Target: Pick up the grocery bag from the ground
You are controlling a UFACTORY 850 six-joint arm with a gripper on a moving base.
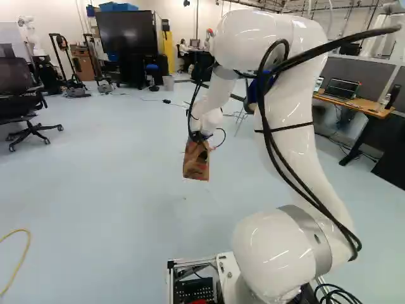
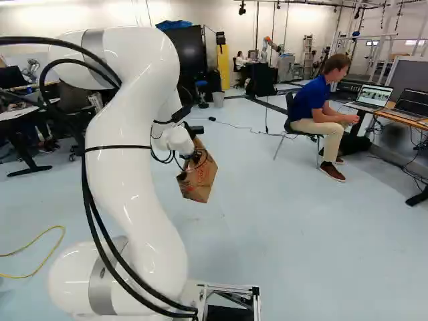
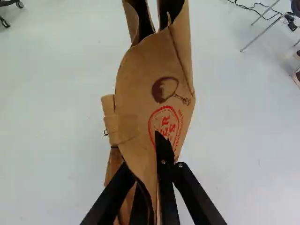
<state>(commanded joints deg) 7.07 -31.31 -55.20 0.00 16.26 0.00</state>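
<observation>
gripper [image 2: 194,158]: fingers pinching bag [image 2: 200,179] | bag: hanging above floor [image 2: 281,221], near centre of right base view

Paper bag [image 3: 140,84]: red print [image 3: 166,123] within a rounded red outline. Legible in wrist view: "ER" and, beside it, a final "S"; rest of both words hidden. Smaller red lettering [image 3: 180,131] curves just outside the outline, too small to read. Same bag, right base view: red print, illegible. Laptop screen [image 2: 374,95]: content too small to read.
</observation>
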